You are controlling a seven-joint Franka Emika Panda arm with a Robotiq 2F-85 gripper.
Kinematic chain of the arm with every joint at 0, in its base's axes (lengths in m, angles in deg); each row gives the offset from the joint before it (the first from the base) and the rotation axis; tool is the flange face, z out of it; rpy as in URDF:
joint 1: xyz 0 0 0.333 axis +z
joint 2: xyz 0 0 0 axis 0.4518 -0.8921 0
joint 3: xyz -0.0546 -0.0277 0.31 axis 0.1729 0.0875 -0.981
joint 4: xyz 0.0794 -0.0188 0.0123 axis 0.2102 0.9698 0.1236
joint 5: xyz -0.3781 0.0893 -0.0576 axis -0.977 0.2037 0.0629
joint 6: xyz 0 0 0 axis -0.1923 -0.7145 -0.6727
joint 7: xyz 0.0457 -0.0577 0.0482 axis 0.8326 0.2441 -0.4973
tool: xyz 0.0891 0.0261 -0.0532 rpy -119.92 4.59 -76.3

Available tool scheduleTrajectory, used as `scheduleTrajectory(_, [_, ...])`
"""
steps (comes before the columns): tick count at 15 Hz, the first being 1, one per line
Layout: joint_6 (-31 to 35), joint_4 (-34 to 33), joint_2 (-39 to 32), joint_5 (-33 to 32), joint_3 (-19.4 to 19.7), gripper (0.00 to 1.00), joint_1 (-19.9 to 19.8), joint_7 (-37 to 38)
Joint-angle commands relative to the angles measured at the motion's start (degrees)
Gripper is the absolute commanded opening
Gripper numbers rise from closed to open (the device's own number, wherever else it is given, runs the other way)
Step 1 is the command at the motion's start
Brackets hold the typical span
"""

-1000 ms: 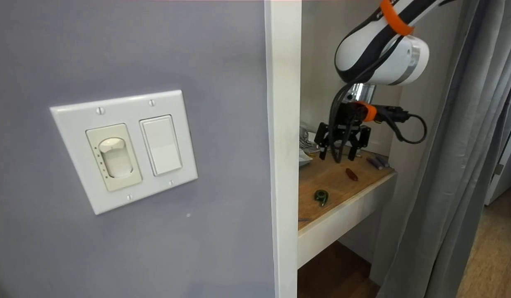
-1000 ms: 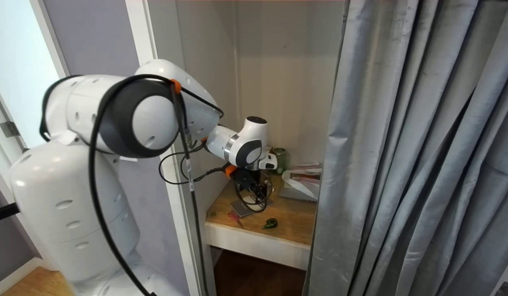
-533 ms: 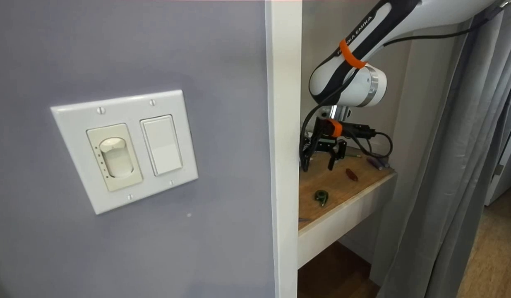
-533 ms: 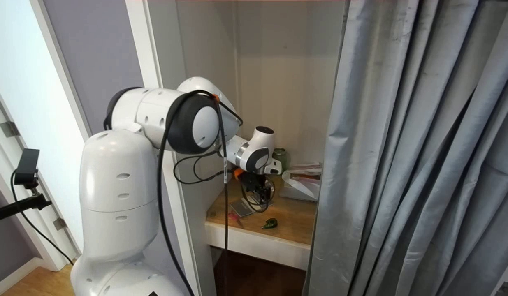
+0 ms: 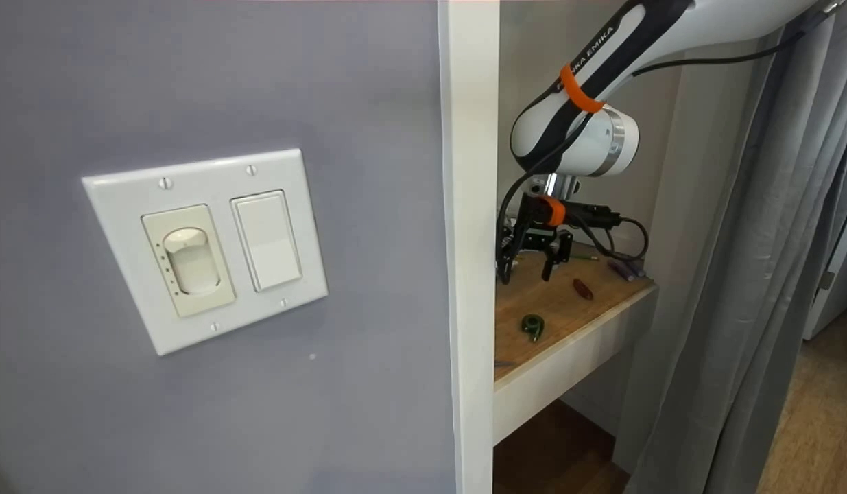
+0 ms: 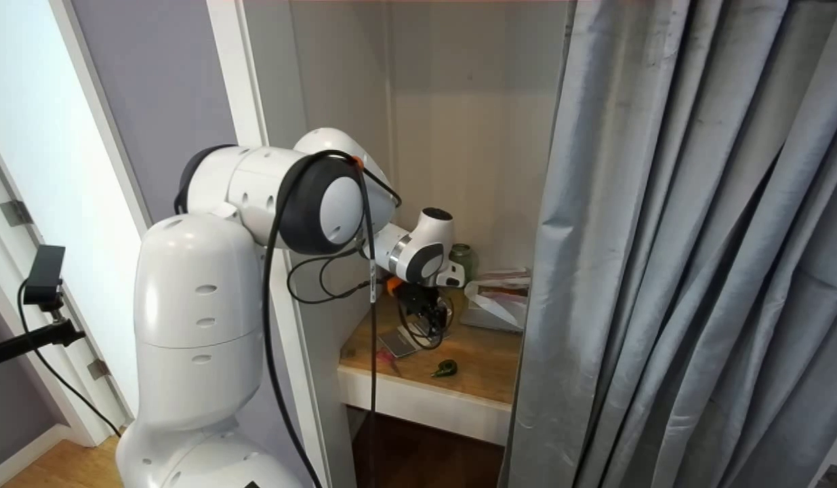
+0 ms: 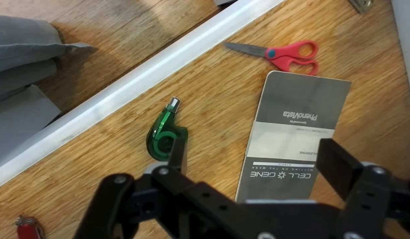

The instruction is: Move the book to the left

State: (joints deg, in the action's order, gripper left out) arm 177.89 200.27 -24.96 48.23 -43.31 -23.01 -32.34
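Compared with a second ago, the arm [image 5: 603, 145] has come down and nearer the white post [image 5: 470, 240] in an exterior view, taking the tool [image 5: 525, 274] with it; over the last half-second we see hardly any change. There the tool hangs above the tabletop [image 5: 567, 319], and the book is out of our sight.

In an exterior view we find the book [image 6: 398, 343] on the tabletop, partly behind the tool, with the side wall [image 6: 340, 81] near it and the curtain [image 6: 655, 237] well off on the opposite side.

In the wrist view the tool's fingers stand spread apart, clamped on nothing, and the book lies flat below, one end hidden; how high the tool is we cannot tell. We judge this the approach, the shift not yet made. Next we would lower the tool along the book's long sides, then grip or nudge. The scissors [image 7: 287, 57] meet the book's far end and could drag along. Room shows between the book and the green dispenser [image 7: 163, 131], beyond which the white front edge [image 7: 131, 85] runs, and some toward the side wall; whose left is meant we cannot tell.
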Motion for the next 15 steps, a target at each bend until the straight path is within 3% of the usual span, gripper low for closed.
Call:
scheduleTrajectory(1, [1.4, -3.8, -5.0, 4.7, -1.1, 1.0, -1.9, -6.1])
scheduleTrajectory(2, [3.3, -4.6, -6.6, 4.2, -0.6, 1.0, -1.7, -5.5])
scheduleTrajectory(4, [6.0, -6.9, -9.9, 3.6, -0.5, 0.74, -2.2, -7.3])
scheduleTrajectory(13, [12.0, -19.1, -25.0, 6.3, -5.4, 0.09, -6.6, -13.1])
scheduleTrajectory(15, [14.1, -21.6, -28.1, 5.9, -5.1, 0.0, -6.6, -12.0])
